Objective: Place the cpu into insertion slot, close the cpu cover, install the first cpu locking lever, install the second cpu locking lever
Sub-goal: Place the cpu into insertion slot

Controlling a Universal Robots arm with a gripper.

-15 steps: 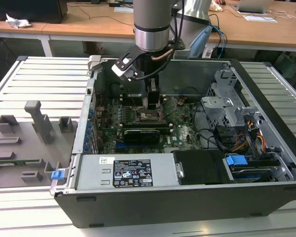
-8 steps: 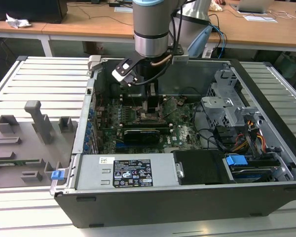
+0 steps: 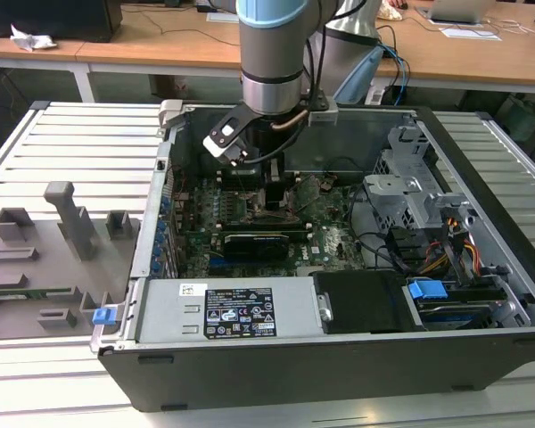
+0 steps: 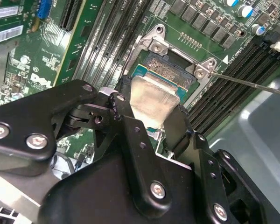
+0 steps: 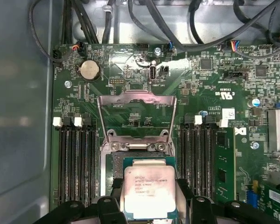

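Silver-faced cpu [image 5: 148,190], clamped in the hand [image 4: 150,109], hangs over the insertion slot [image 4: 167,65].

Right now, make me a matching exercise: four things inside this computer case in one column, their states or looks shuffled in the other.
1. cpu
2. cpu cover
3. insertion slot
4. coin battery

A. round and silvery
B. partly under the chip
C. swung open
D. held in the gripper

Pairs: 1-D, 2-C, 3-B, 4-A.
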